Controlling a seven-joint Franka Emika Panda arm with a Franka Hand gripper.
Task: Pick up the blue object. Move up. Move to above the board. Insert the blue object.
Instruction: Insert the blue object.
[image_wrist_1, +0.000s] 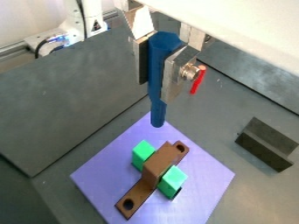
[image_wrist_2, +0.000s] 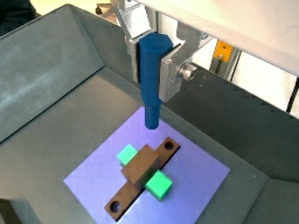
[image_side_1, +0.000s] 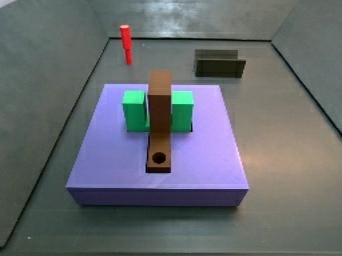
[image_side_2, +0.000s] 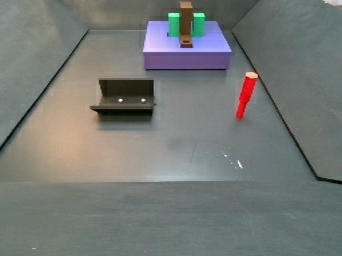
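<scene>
Above the purple platform (image_wrist_1: 198, 179), I log the gripper (image_wrist_1: 167, 72) clamped on the blue rod (image_wrist_1: 162, 83), hanging upright over the brown board (image_wrist_2: 140, 179). Green blocks (image_wrist_2: 159, 185) flank the board. Red rod (image_side_2: 246, 96) and fixture (image_side_2: 126, 97) stand on the floor, well apart.

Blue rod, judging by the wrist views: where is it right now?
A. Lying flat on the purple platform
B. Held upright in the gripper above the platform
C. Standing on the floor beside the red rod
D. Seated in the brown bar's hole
B: in both wrist views the blue rod sits clamped in the gripper, hanging over the purple platform.
</scene>
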